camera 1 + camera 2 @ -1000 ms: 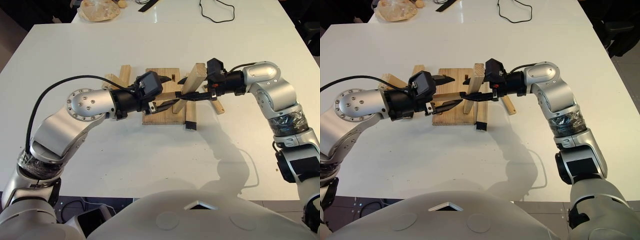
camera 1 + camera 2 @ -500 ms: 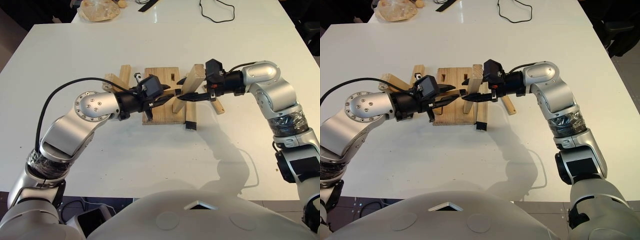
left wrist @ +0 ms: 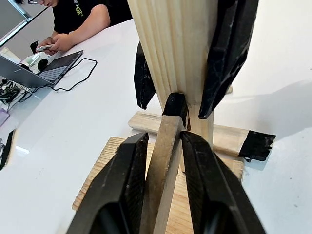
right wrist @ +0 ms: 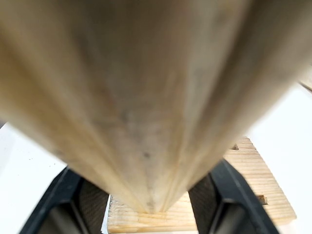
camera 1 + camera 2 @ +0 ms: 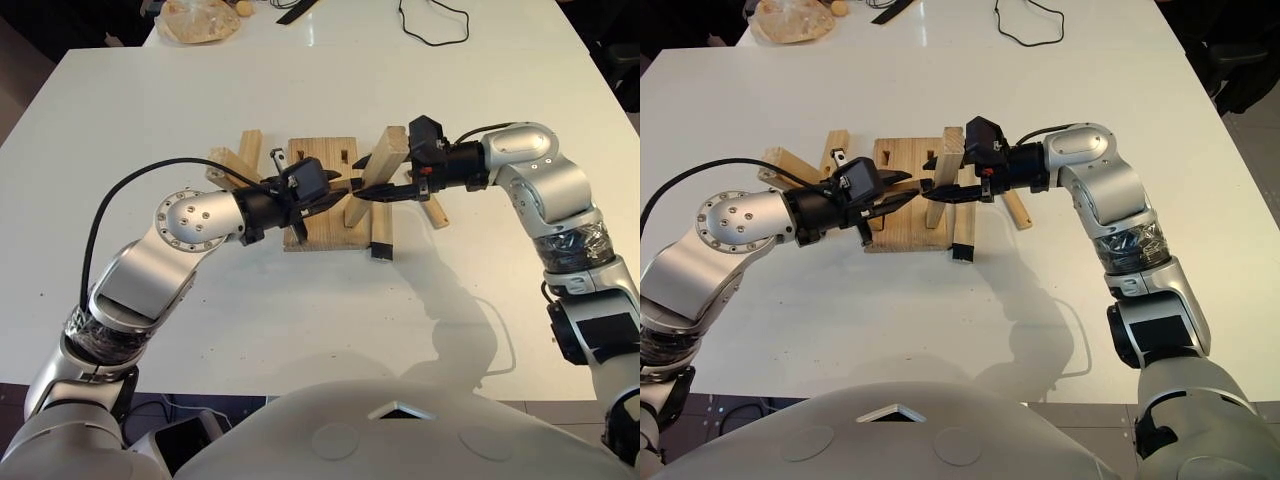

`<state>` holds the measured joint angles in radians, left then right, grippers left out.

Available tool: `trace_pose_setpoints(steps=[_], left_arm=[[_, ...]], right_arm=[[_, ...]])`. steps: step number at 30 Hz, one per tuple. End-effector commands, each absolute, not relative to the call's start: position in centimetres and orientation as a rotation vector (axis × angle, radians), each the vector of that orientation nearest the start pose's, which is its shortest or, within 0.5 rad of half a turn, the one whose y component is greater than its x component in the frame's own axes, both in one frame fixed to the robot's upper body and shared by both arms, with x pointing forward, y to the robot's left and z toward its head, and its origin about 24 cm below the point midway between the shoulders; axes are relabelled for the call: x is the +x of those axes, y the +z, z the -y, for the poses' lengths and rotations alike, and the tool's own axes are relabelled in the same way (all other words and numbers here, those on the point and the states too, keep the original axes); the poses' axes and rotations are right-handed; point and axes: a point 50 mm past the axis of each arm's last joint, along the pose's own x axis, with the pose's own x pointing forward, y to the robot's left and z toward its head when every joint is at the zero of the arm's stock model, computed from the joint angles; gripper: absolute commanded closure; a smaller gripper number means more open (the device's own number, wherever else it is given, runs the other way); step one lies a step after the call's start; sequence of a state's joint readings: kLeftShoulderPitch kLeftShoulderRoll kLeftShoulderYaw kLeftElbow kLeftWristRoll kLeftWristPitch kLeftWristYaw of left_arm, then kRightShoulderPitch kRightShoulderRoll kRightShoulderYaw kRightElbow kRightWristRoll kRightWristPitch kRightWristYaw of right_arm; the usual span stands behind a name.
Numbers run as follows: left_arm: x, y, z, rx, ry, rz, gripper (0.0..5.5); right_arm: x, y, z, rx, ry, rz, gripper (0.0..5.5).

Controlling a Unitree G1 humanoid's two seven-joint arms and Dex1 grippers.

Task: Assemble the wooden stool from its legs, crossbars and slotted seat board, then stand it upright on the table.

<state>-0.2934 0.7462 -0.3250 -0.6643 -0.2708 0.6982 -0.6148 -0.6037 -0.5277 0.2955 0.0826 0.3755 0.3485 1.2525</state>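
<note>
The left arm has pushed in toward the right arm. The left tool (image 5: 337, 189) now sits over the flat, pale wooden seat board with slots (image 5: 322, 234). The right arm has hardly moved.

The left tool is closing on a thin wooden crossbar with a black tip (image 3: 163, 161). The right tool (image 5: 938, 178) is pinching a thick, pale wooden leg (image 5: 388, 155) and holds it tilted above the board. The left wrist view shows the black tip touching the side of the leg.

The board lies flat on the white worktop (image 5: 300, 330), about midway between the left and right edges and nearer the far edge. Some loose wooden sticks (image 5: 235, 160) lie just beside the board, toward the left edge. A wooden block with a black end (image 5: 380, 240) lies along the board's side toward the right edge.

The step looks like joining the crossbar to the leg. I cannot see a hole in the leg. To do this well, the right tool should keep the leg very still while the left tool lines up the tip. Then it should push slowly and straight along the bar. A slanted push could make the tip slide off or twist the bar in the grip.
</note>
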Motion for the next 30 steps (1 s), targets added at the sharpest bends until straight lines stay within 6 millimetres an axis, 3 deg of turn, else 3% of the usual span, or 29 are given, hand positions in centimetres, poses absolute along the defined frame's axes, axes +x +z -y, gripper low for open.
trace_pose_setpoints(steps=[1,6,16,20,23,30], left_arm=[[22.0,11.1,-11.5,0.582,-1.14,-0.33,4.48],[22.3,10.0,-11.6,0.599,-1.133,-0.354,4.48],[22.3,9.7,-11.3,0.597,-1.161,-0.335,4.48],[24.1,12.8,-10.4,0.537,-1.069,-0.074,4.48],[24.5,15.1,-9.5,0.503,-1.038,0.11,4.48],[23.9,17.6,-10.2,0.442,-1.046,0.176,4.48]], right_arm=[[30.1,13.5,11.1,-0.288,1.486,-0.208,3.48],[30.3,13.4,10.9,-0.288,1.476,-0.204,3.48],[30.5,13.3,10.6,-0.297,1.461,-0.227,3.48],[30.6,11.8,11.2,-0.334,1.432,-0.308,3.48],[30.8,11.4,11.7,-0.333,1.412,-0.343,3.48],[30.8,11.4,12.5,-0.317,1.397,-0.357,3.48]])
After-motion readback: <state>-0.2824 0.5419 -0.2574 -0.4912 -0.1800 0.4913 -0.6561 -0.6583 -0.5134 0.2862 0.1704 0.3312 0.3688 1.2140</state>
